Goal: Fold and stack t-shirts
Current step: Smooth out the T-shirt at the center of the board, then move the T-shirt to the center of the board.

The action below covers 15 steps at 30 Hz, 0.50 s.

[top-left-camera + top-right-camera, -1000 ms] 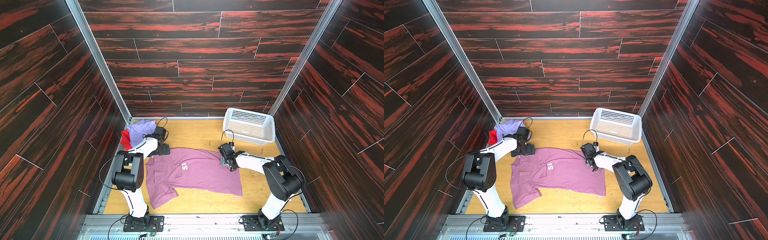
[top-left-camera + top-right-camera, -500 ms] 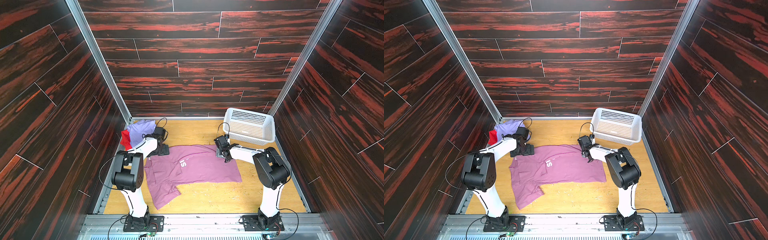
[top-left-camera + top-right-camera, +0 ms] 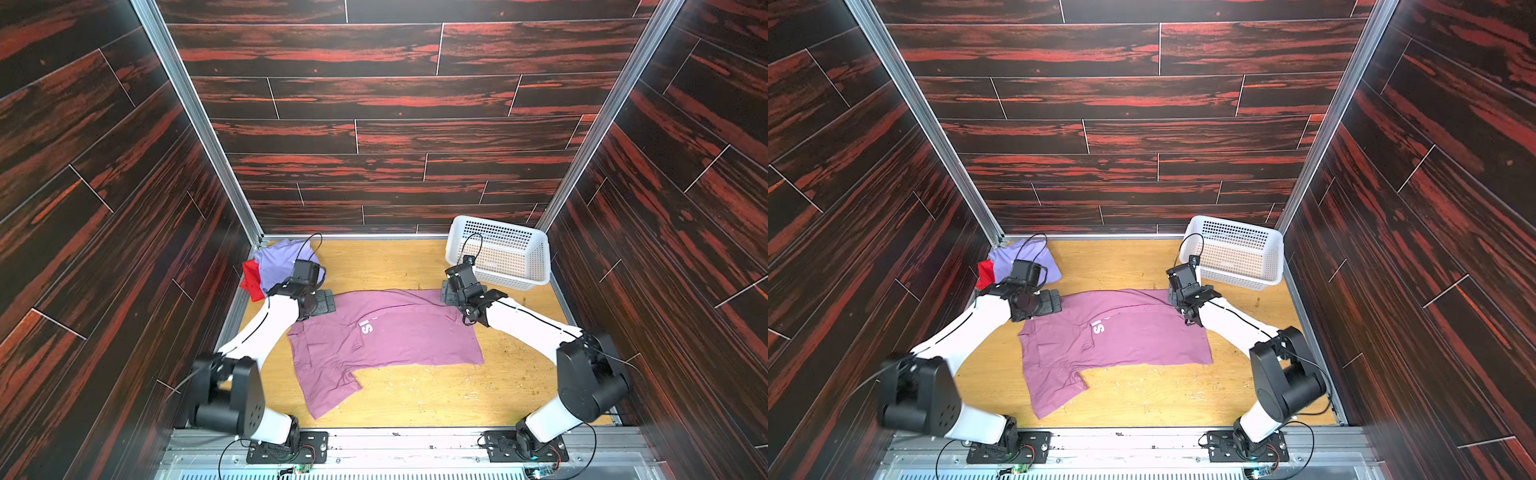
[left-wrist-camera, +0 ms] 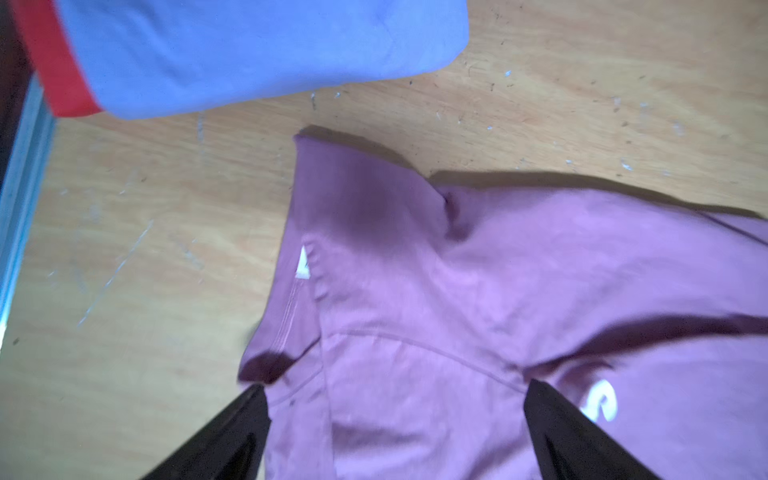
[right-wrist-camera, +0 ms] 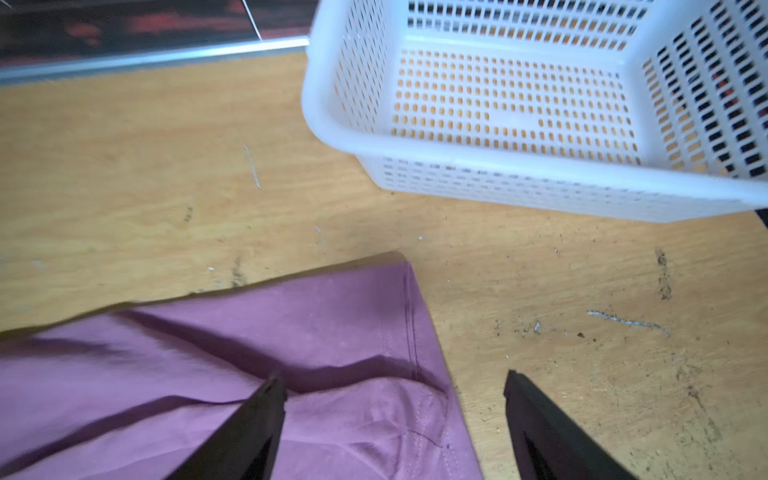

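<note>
Mauve shirt (image 3: pixel 386 336) lies flat in the middle of the desk (image 3: pixel 419 395), its far edge doubled over and one sleeve trailing near. Lavender shirt (image 3: pixel 282 262) sits on the red shirt (image 3: pixel 250 282) in the far left corner.

Left jaws are spread over the mauve shirt's shoulder end. Right jaws are spread astride its other end. Neither pinches anything.

Likely best: lower both together, catch both layers, keep the cloth taut between them.

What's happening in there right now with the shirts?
Two robot arms are working on the pink shirt, which lies spread on the table with its far edge seemingly folded over. The left pincer hangs open over its collar end, the right pincer open over the hem corner near the basket; neither grips cloth. A lavender shirt lies on a red shirt in the far left corner. The basket holds nothing.
</note>
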### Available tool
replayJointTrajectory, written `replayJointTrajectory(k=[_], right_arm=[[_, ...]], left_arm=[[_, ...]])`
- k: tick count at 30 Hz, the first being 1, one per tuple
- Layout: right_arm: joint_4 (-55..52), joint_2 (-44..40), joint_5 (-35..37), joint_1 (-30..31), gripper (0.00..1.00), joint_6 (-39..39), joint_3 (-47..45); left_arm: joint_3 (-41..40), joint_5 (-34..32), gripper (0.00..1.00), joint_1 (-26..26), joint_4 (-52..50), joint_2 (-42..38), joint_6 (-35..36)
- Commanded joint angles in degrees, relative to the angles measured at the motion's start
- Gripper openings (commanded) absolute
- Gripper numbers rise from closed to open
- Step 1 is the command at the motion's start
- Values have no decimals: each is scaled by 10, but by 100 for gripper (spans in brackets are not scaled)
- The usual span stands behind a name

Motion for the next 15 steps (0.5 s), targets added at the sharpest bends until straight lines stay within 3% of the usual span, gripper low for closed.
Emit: replayJointTrajectory(k=[1, 5, 9, 15], right_arm=[[-20, 0, -29, 14, 87, -8, -17], [-12, 22, -79, 37, 86, 2, -28], [-1, 69, -92, 77, 86, 16, -18], [-6, 118, -100, 103, 86, 30, 0]], left_arm=[[-32, -1, 100, -11, -69, -33, -40], [-70, 6, 100, -28, -110, -66, -90], [-123, 17, 100, -44, -67, -83, -130], [-104, 23, 100, -45, -12, 32, -124]])
